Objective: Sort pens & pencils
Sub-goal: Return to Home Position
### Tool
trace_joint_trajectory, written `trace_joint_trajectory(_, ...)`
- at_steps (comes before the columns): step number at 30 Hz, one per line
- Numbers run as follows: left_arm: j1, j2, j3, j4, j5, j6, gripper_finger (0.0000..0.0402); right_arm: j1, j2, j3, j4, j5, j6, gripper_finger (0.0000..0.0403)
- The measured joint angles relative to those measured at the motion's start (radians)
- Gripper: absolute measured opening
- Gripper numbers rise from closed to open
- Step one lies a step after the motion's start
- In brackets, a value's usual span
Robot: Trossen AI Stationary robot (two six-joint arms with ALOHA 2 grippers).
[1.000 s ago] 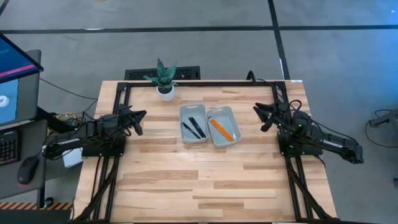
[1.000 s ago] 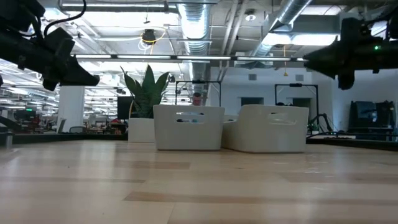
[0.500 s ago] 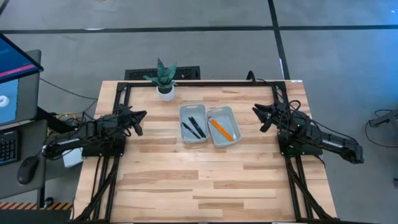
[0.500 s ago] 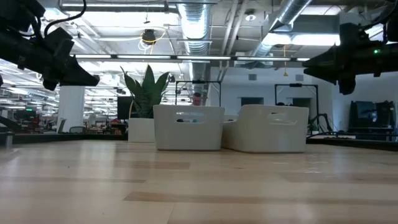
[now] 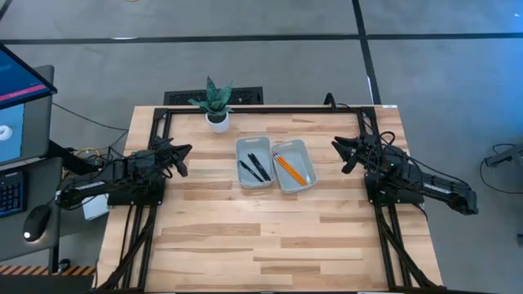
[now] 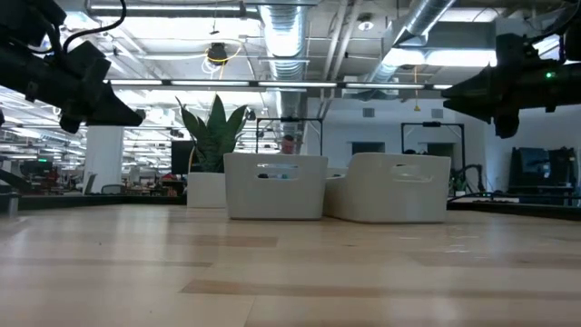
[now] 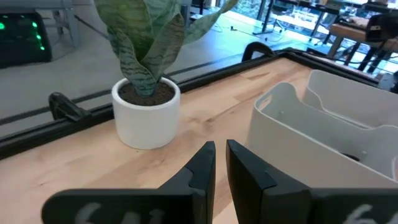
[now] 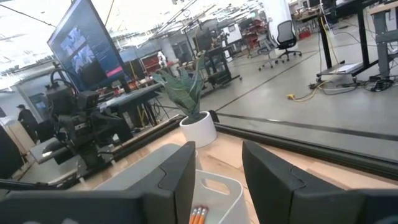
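Pens [image 5: 255, 167] and pencils [image 5: 288, 169] lie sorted midway between my left fingers [image 7: 200, 169], closed, and right fingers [image 8: 177, 171], open; both empty, well apart.

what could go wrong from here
Little, probably. The plant stands near the back edge of the table, not far from the left gripper; a wide swing could tip it. The right bin sits skewed beside the left bin, so a bump from the right gripper might spill the pencils.
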Motion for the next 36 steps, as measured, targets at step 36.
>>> trace_joint_trajectory(36,0.0,0.0,-0.002,-0.002,0.024,0.027,0.0029,0.0,0.0,0.0,0.0,0.0,0.0,0.0155)
